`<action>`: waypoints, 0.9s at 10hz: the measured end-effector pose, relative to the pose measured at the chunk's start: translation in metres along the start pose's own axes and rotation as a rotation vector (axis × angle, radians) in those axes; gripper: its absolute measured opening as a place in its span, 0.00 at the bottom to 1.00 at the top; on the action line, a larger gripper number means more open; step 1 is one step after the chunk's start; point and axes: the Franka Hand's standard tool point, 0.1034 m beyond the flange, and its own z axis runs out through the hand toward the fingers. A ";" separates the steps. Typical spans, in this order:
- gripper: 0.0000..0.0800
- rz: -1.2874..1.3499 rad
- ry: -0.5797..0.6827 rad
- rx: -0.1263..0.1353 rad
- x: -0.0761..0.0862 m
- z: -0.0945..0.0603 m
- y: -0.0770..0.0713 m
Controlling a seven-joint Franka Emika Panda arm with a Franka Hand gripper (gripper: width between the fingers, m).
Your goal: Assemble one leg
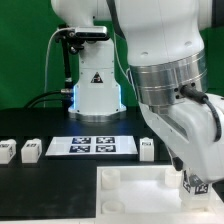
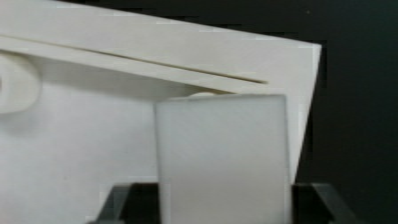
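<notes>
My gripper [image 1: 193, 176] is shut on a white leg [image 1: 198, 185] with a black-and-white tag, low over the right part of the large white panel [image 1: 125, 190]. In the wrist view the leg [image 2: 222, 145] stands upright between the dark fingers [image 2: 139, 205] of the gripper [image 2: 222, 208], with the panel [image 2: 107, 140] right behind it. A round corner socket [image 2: 15, 88] shows at the picture's edge, apart from the leg. The leg's lower end is hidden, so I cannot tell if it touches the panel.
Three more tagged legs lie on the black table: two at the exterior view's left [image 1: 6, 150] [image 1: 31, 149] and one nearer the arm [image 1: 146, 148]. The marker board [image 1: 92, 146] lies between them. The robot base [image 1: 96, 90] stands behind.
</notes>
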 end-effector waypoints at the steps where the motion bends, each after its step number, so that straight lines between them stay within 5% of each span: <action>1: 0.65 -0.076 0.003 -0.005 -0.002 0.001 0.001; 4: 0.77 -0.401 0.005 -0.029 -0.022 0.008 0.004; 6: 0.80 -0.610 0.004 -0.031 -0.019 0.008 0.004; 9: 0.81 -1.098 0.039 -0.068 -0.004 0.006 0.006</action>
